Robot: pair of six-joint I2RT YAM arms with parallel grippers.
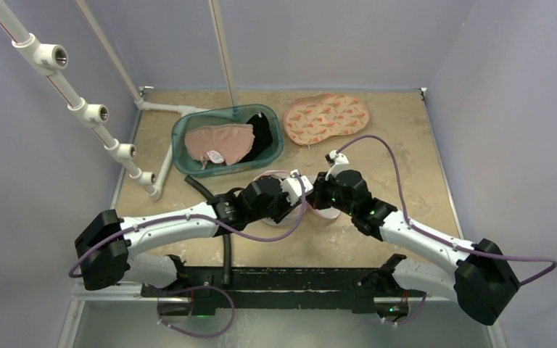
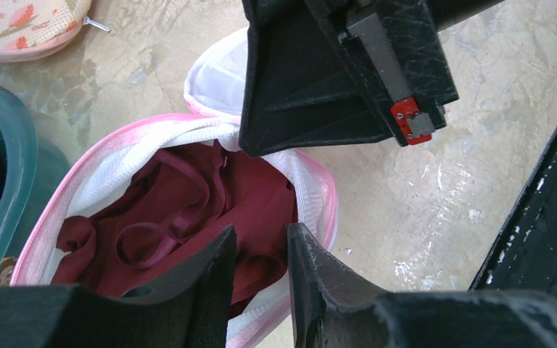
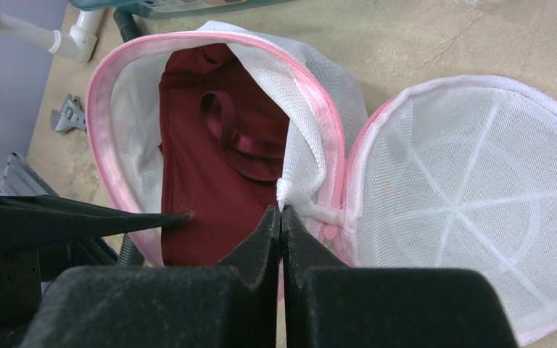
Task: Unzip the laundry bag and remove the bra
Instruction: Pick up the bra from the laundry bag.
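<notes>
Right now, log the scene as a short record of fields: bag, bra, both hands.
laundry bag: unzipped, lid folded open
bra: dark red, inside the bag
right hand: shut on the bag's white mesh
left hand: fingers slightly apart, just over the bra
basket: teal, behind, holds clothes
pouch: patterned, right of the basket

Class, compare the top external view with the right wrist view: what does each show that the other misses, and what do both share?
Only top external: the floral pouch and the clothes inside the teal basket. Only right wrist: the dark red bra in the unzipped laundry bag, its round mesh lid flipped aside, and the right claw shut on the bag's mesh edge. Both: the tan table and white pipe.
</notes>
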